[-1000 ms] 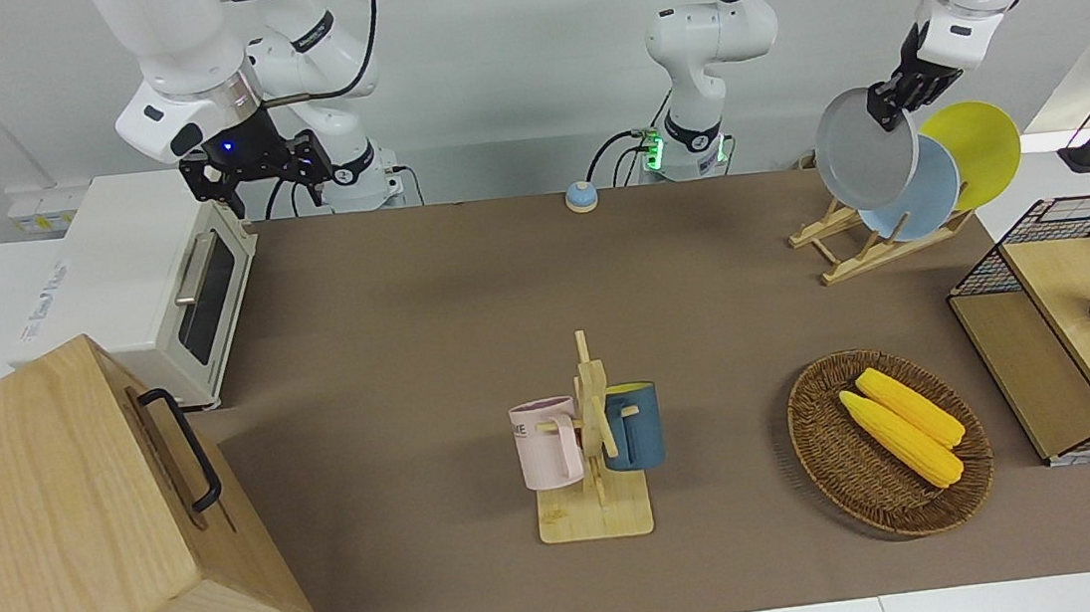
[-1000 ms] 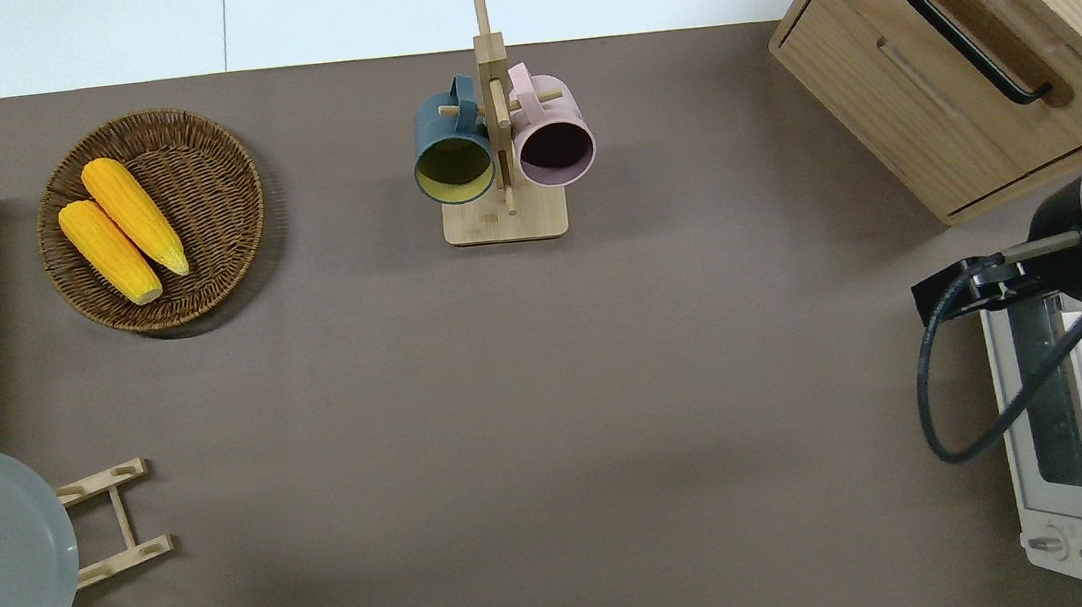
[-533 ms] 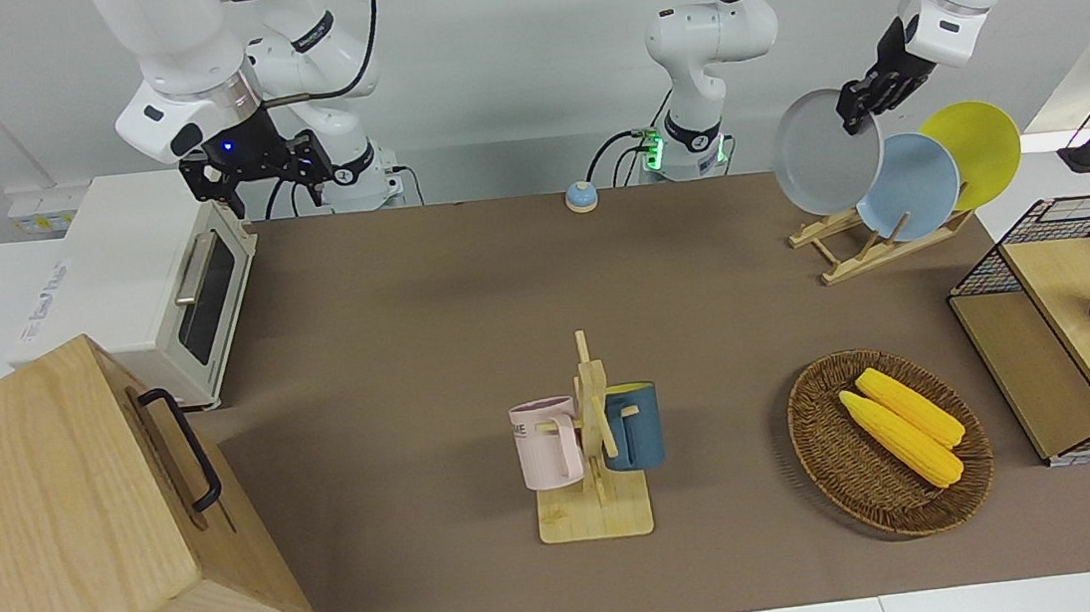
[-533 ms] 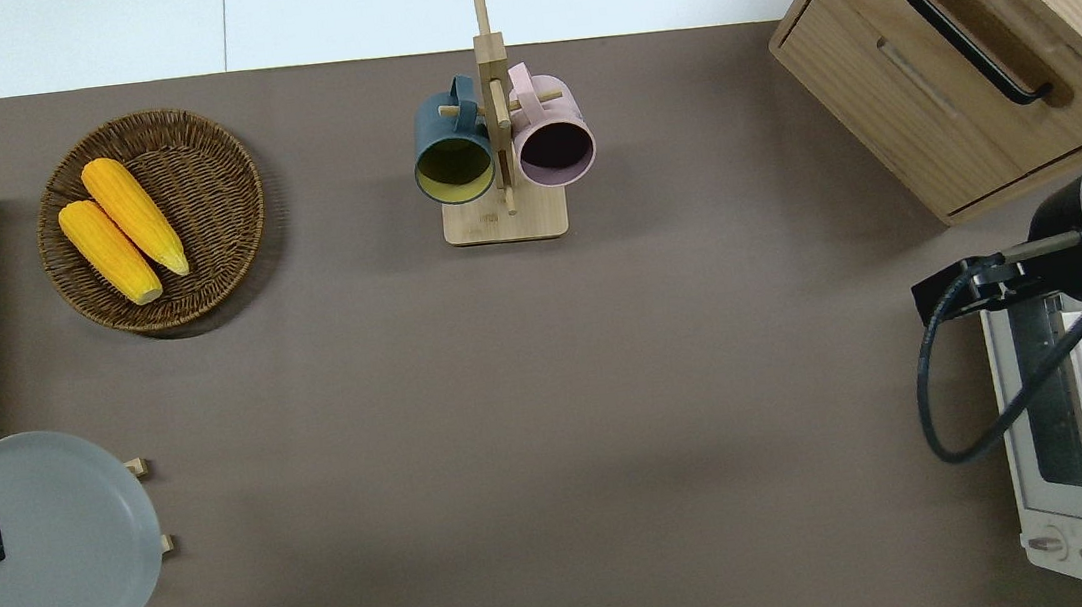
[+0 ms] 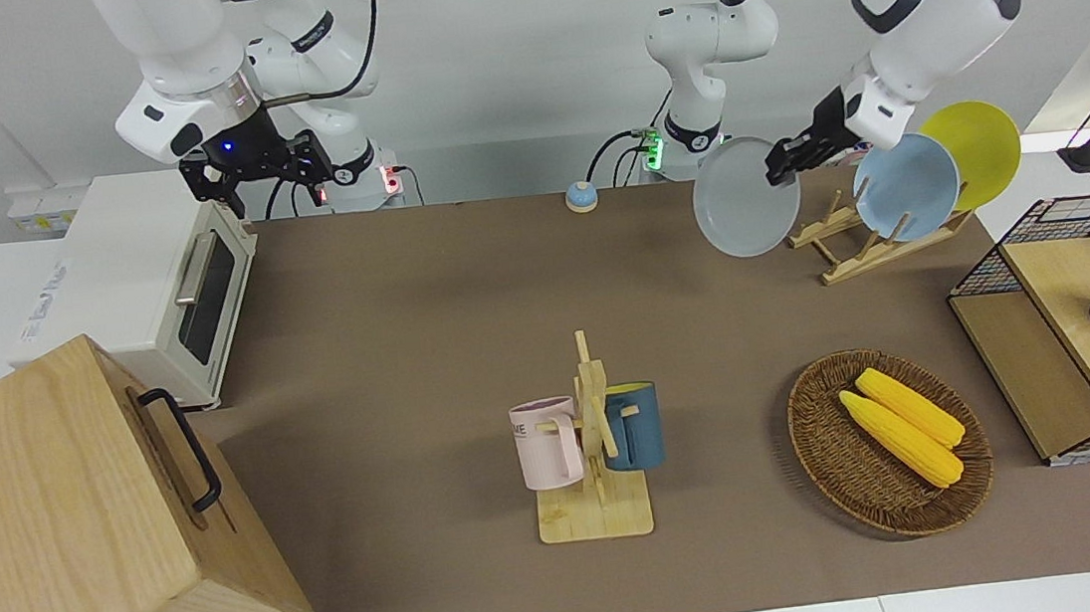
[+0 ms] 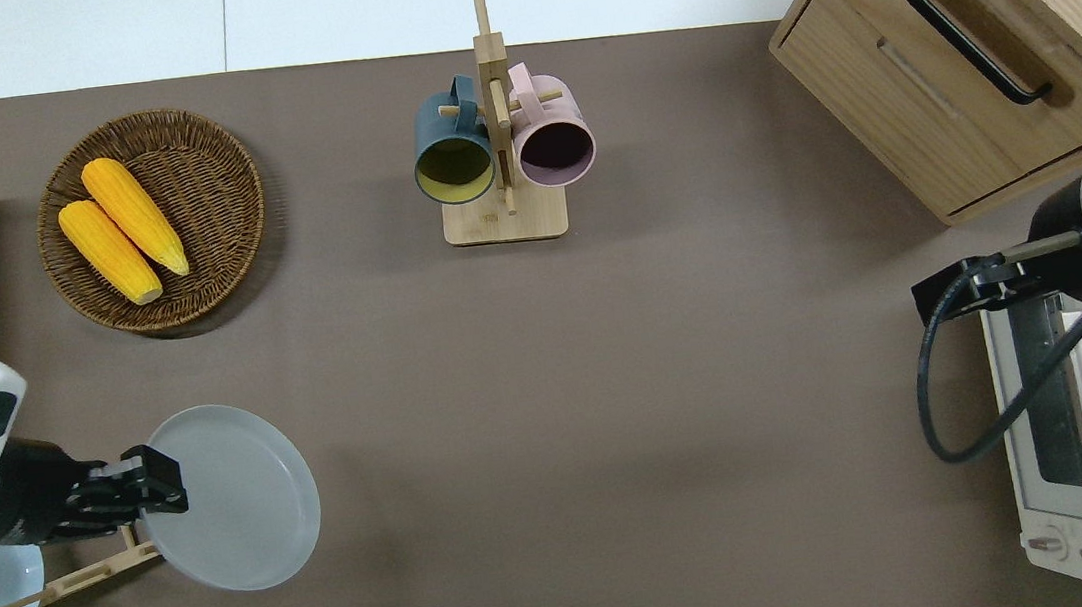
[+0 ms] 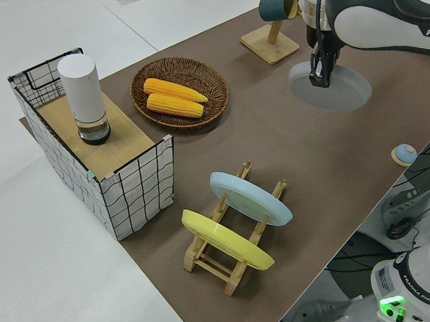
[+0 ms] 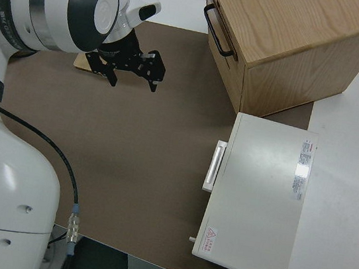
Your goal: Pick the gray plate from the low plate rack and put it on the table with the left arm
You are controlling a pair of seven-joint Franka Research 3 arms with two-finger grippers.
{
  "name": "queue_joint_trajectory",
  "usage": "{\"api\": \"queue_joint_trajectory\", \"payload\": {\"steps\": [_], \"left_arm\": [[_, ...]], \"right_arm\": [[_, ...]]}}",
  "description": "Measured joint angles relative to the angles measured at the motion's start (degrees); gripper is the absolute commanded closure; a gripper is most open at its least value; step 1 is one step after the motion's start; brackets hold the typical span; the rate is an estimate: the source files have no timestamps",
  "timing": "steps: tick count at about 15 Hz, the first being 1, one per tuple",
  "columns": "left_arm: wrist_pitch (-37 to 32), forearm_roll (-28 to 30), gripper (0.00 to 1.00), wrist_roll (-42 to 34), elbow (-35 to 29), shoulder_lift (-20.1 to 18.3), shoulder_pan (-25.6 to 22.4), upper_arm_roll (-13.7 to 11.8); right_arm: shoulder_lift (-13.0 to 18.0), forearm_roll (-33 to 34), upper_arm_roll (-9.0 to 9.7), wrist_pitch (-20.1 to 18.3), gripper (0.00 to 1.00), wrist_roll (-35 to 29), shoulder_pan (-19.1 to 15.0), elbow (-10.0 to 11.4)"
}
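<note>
My left gripper is shut on the rim of the gray plate and holds it tilted in the air. In the overhead view the gripper and plate are over the table, just beside the low plate rack on the side toward the table's middle. The rack holds a light-blue plate and a yellow plate. The held plate also shows in the left side view. My right gripper is parked and open.
A mug stand with pink and blue mugs stands mid-table. A wicker basket with two corn cobs and a wire-sided shelf are at the left arm's end. A white oven and a wooden cabinet are at the right arm's end.
My left gripper has carried the gray plate up off the rack and sideways toward the table's middle, and now holds it lower. The right arm has not moved.
</note>
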State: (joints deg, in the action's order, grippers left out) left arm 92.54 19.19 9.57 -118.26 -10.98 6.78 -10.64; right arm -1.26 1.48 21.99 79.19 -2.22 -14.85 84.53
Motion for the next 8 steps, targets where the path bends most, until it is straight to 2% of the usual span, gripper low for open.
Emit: {"api": "queue_joint_trajectory", "payload": {"steps": [4,8], "left_arm": [[4.41,0.33,0.88,0.00,-2.06,3.19,1.13,2.90],[11.49,0.34,0.88,0.00,-5.21,6.00,2.81,3.71]], "right_arm": [[0.00,0.00,0.00,0.00,0.017,0.00,0.00,0.00],[0.00,0.00,0.00,0.00,0.017,0.00,0.00,0.00]]}}
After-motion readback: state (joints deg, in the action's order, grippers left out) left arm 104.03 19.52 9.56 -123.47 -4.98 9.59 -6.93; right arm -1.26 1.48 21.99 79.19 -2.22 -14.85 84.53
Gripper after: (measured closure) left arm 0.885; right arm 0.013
